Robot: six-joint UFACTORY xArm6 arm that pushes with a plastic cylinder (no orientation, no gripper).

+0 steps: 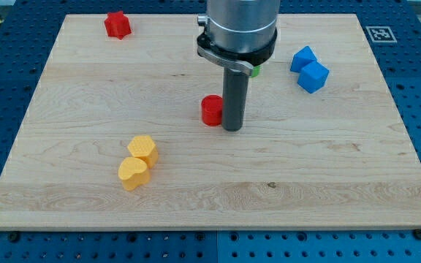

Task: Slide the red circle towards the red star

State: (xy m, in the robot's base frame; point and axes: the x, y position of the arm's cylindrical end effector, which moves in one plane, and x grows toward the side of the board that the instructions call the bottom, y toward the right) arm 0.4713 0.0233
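Red round plastic circle block [211, 110] touching my tip [232, 129] on its left, no gripper to close, red star-shaped block [117, 24] far upper left on wooden board [327, 183]

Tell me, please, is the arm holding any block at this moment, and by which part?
Nothing is held. My tip only stands beside the red circle, on its right in the view, seemingly touching its side.
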